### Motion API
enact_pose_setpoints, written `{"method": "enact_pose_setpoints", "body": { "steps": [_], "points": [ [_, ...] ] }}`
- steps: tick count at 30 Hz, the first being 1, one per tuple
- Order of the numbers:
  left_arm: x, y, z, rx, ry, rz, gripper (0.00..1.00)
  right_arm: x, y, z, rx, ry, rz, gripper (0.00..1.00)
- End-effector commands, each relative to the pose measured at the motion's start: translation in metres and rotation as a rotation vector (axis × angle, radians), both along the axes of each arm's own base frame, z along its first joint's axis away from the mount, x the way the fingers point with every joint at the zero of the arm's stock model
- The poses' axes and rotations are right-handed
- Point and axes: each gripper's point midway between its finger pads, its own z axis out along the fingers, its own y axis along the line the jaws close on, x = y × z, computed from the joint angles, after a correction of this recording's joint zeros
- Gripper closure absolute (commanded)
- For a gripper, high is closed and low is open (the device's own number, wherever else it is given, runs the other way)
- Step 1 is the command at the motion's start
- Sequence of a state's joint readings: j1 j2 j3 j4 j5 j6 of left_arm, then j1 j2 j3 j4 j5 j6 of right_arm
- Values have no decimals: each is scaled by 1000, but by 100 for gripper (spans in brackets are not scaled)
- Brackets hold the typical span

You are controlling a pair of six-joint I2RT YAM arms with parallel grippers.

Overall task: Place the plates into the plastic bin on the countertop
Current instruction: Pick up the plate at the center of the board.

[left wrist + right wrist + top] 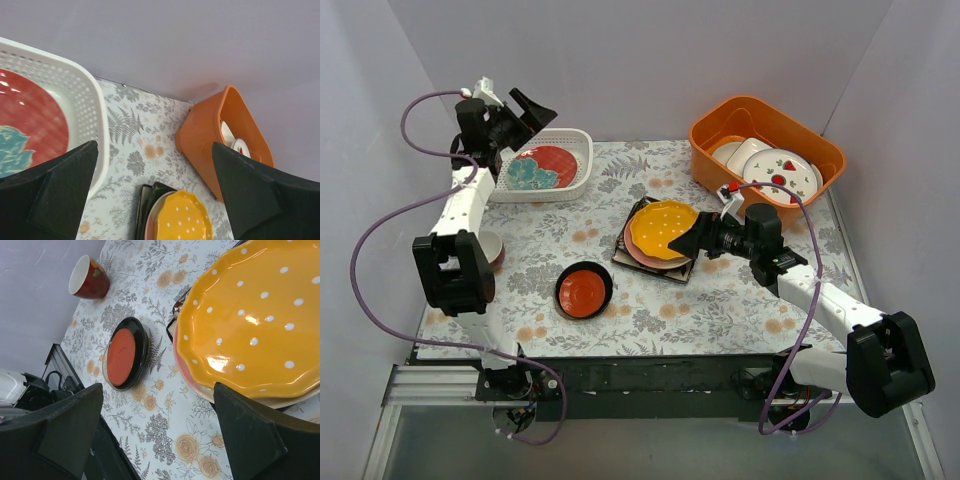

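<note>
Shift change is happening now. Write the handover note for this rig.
Left gripper: open, empty, raised by the plastic bin.
Right gripper: open, empty, next to the yellow dotted plate.
Done: teal-and-red plate lies in the bin.
Left: the yellow plate, the plates under it, the dark-rimmed red dish, and the small red dish at the countertop's left edge.

Lower plates (pixel 632 252) mostly hidden under the yellow plate (pixel 663 229), perhaps three beneath it, teal-and-red plate (pixel 25 130) cut by the left wrist view's edge, small red cup (pixel 495 250) half behind the left arm (pixel 455 265)
</note>
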State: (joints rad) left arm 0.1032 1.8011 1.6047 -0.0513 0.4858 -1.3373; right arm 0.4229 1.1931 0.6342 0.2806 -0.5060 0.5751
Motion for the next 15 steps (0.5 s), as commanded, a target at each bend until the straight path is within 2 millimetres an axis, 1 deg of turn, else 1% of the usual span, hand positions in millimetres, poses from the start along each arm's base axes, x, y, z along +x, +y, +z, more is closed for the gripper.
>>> {"method": "enact_pose_setpoints", "body": {
  "steps": [1,3,6,7,8,9,11,12,14,15],
  "points": [
    [-19,-52,35,33,-86,-126,4,10,0,16,-12,-55,-15,2],
    [-27,-92,31,38,-73,-199,4,12,-3,15,-29,-61,-33,2],
    [-32,-118,23,35,-53,-253,4,15,-9,11,-65,-55,-66,2],
    [-37,-135,21,36,-50,-287,4,17,-11,10,-80,-59,-72,2],
    [-38,-142,18,36,-42,-303,4,17,-13,8,-96,-52,-81,2],
    [-43,-155,13,39,-27,-328,4,20,-16,5,-111,-50,-100,2],
    [-47,-166,8,44,-16,-348,4,21,-20,1,-133,-42,-118,2],
    [-51,-177,3,47,-2,-369,5,24,-23,1,-141,-43,-136,2],
    [-55,-185,-2,69,0,-374,5,25,-26,-2,-153,-34,-154,2],
    [-59,-195,-5,76,7,-391,5,27,-31,-7,-170,-24,-178,2]
  ]
}}
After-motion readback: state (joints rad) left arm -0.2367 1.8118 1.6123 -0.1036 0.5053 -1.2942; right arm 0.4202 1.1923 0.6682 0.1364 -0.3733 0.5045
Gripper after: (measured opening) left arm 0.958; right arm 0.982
